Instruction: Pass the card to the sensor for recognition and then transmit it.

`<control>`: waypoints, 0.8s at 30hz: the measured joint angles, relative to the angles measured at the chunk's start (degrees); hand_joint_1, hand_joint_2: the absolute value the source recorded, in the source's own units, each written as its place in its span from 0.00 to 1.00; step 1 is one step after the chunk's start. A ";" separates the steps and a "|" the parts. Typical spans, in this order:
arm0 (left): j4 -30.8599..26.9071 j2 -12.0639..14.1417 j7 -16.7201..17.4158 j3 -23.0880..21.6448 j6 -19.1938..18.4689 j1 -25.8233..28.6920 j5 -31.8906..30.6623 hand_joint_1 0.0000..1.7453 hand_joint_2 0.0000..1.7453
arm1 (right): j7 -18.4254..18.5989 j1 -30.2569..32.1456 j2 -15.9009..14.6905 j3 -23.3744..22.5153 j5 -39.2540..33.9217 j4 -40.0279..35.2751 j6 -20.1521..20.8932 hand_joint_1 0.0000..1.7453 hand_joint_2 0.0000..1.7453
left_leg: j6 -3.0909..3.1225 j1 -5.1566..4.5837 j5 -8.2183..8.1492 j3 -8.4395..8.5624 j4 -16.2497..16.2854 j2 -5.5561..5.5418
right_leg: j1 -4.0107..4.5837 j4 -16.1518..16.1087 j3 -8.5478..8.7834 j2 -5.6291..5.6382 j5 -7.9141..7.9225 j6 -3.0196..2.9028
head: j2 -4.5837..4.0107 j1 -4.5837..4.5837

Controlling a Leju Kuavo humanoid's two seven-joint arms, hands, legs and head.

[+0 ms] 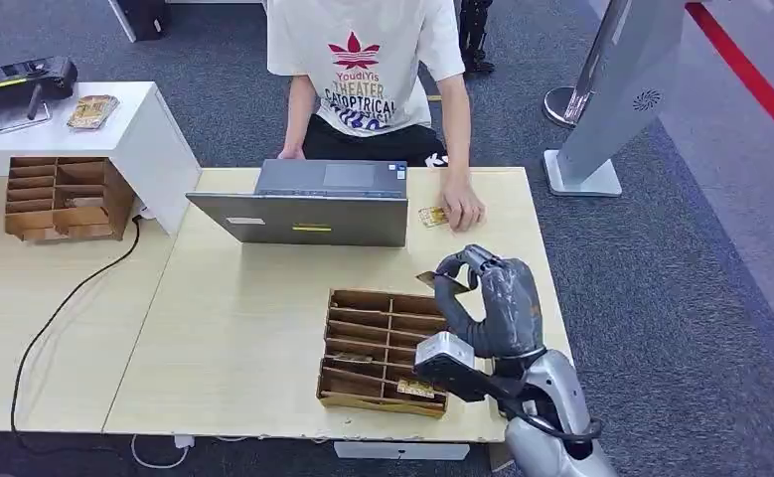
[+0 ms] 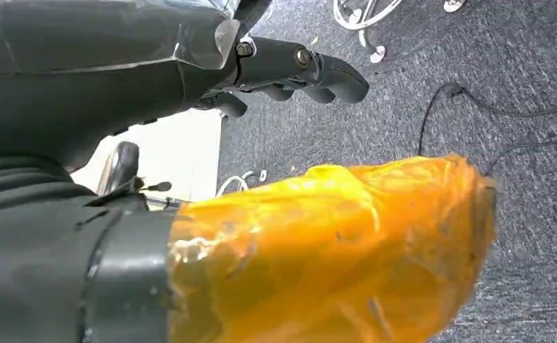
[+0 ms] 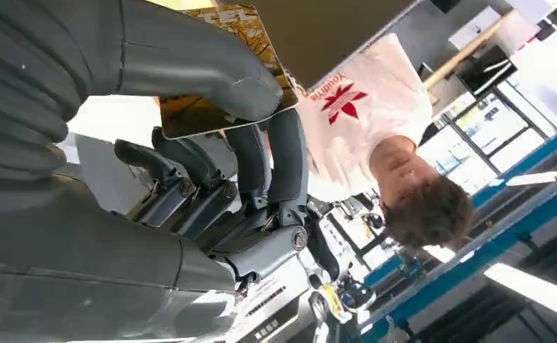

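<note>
Above the wooden organizer (image 1: 383, 348), right hand (image 1: 492, 303) pinching card (image 1: 440, 282) between thumb and fingers; left hand (image 2: 289, 68) empty, fingers loosely curled

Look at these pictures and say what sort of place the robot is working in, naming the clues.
Probably an office-like test or demo room: grey carpet floor, a light wooden table carrying an open laptop and a wooden compartment organiser, and a person seated opposite.

Grey ribbed right hand (image 1: 492, 303) with dark fingers, silver arm (image 1: 551, 417).
</note>
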 joint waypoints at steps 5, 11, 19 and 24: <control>0.00 0.00 0.00 0.00 -0.04 0.00 -0.44 0.00 0.00 | -0.20 -0.54 0.00 -0.22 0.26 -1.03 -0.37 1.00 1.00 | 0.00 0.00 0.00 0.00 0.00 0.00 | 0.00 0.00 0.00 0.00 0.00 0.00 | 0.00 0.00; 0.00 0.00 0.00 0.00 -0.17 -0.01 -1.03 0.00 0.00 | -0.37 -2.07 0.00 -0.20 1.01 -1.36 -0.81 1.00 1.00 | 0.00 0.00 0.01 0.00 0.00 0.00 | 0.00 0.00 0.01 0.00 0.01 0.00 | 0.00 0.00; 0.00 0.00 -0.02 -0.04 -0.22 -0.03 -2.14 0.00 0.00 | -0.18 -6.14 0.02 -0.15 1.33 -1.31 -0.92 1.00 1.00 | 0.00 0.00 0.01 0.00 0.00 0.00 | 0.00 0.01 0.02 0.00 0.01 0.00 | 0.00 0.00; 0.00 0.00 -0.02 -0.26 -0.44 -0.08 -3.28 0.00 0.00 | -0.04 -10.23 0.13 0.37 1.55 -0.68 -0.11 1.00 1.00 | -0.03 0.00 0.05 0.00 0.00 0.00 | 0.00 0.02 0.02 0.00 0.02 0.00 | 0.00 0.00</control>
